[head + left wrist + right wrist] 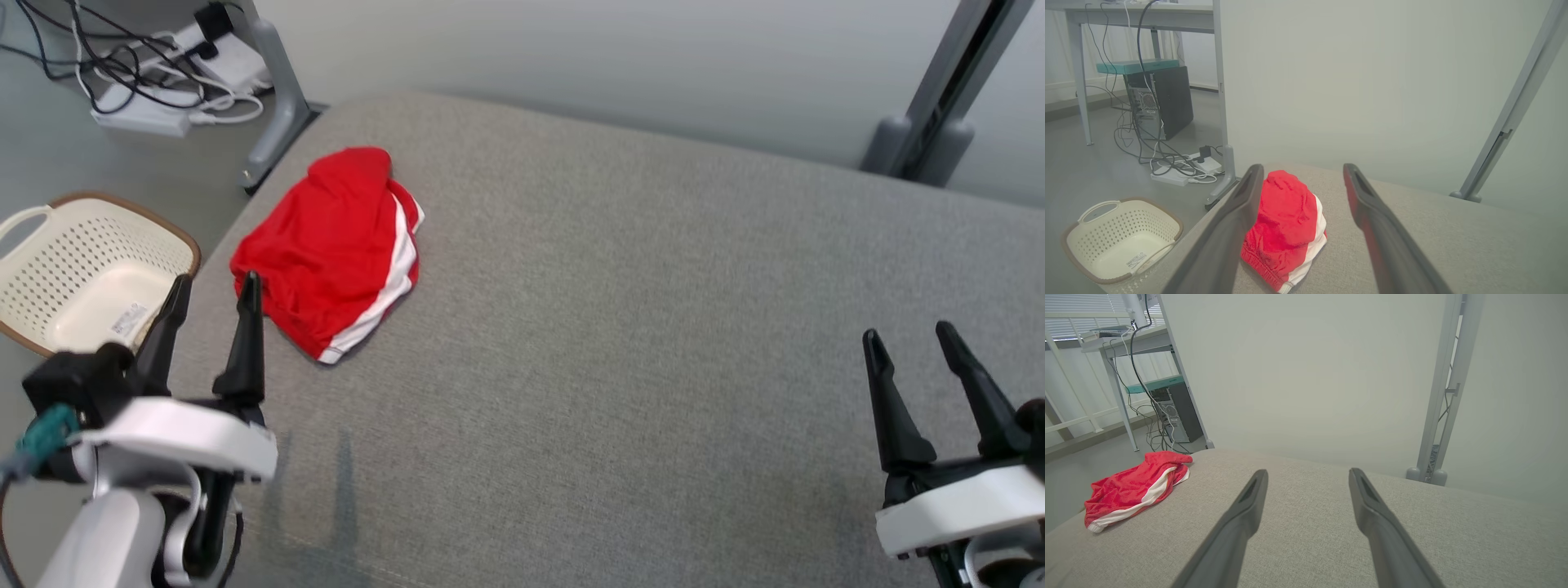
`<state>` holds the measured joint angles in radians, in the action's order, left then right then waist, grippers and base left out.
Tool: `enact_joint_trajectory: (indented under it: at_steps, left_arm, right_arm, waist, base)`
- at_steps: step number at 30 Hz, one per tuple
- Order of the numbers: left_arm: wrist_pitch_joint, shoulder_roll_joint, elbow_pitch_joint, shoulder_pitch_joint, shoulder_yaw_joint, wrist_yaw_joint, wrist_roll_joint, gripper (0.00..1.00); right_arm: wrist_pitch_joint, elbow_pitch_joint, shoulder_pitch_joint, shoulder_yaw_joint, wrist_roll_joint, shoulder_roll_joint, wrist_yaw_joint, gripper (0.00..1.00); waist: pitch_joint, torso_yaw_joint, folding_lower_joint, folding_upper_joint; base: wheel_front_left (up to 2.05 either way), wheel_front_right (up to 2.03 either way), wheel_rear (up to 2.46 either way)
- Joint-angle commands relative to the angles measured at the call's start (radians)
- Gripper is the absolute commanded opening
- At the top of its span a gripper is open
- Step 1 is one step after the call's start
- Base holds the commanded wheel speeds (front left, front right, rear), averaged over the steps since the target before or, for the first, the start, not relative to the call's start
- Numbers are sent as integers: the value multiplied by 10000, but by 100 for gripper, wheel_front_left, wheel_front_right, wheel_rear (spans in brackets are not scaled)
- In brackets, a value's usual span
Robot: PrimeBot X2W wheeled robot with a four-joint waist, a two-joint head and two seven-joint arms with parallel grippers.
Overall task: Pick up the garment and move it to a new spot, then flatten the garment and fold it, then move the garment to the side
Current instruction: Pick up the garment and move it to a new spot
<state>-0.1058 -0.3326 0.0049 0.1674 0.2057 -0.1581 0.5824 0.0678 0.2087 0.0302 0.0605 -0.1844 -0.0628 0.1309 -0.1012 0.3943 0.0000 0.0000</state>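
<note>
A red garment with a white stripe (335, 249) lies bunched near the left edge of the grey fabric surface (637, 327). It also appears as a red heap (1284, 222) in the left wrist view and at the far left (1133, 488) in the right wrist view. My left gripper (214, 286) hovers just short of the garment's near-left side, open and holding nothing. My right gripper (910, 336) is open at the lower right, far from the cloth, with only bare grey fabric between its fingers.
A cream perforated laundry basket (90, 273) stands on the floor left of the surface. Cables and a power strip (163, 73) lie on the floor beyond it, beside a grey table leg (277, 90). A metal post (939, 90) rises at the back right.
</note>
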Motion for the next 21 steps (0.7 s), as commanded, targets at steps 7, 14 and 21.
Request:
enact_joint_trajectory:
  at_steps: [7, 14, 21]
  left_arm:
    - [1132, 128, 2994, 2302, 38, 818, 964, 100]
    - [1665, 180, 5939, 3643, 83, 1410, 1363, 100]
    - [1872, 264, 9112, 4963, -111, 2021, 1867, 100]
  right_arm:
    - [395, 375, -862, -183, 143, -411, -3, 100]
    - [402, 392, -1350, -248, 132, -549, -3, 100]
    - [310, 277, -1732, -347, 137, -568, -3, 100]
  waist:
    - [-1893, -784, 0, 0]
    - [-2695, -1222, 0, 0]
    - [-3363, -1477, 0, 0]
  base:
    - [0, 0, 0]
    - [0, 0, 0]
    - [0, 0, 0]
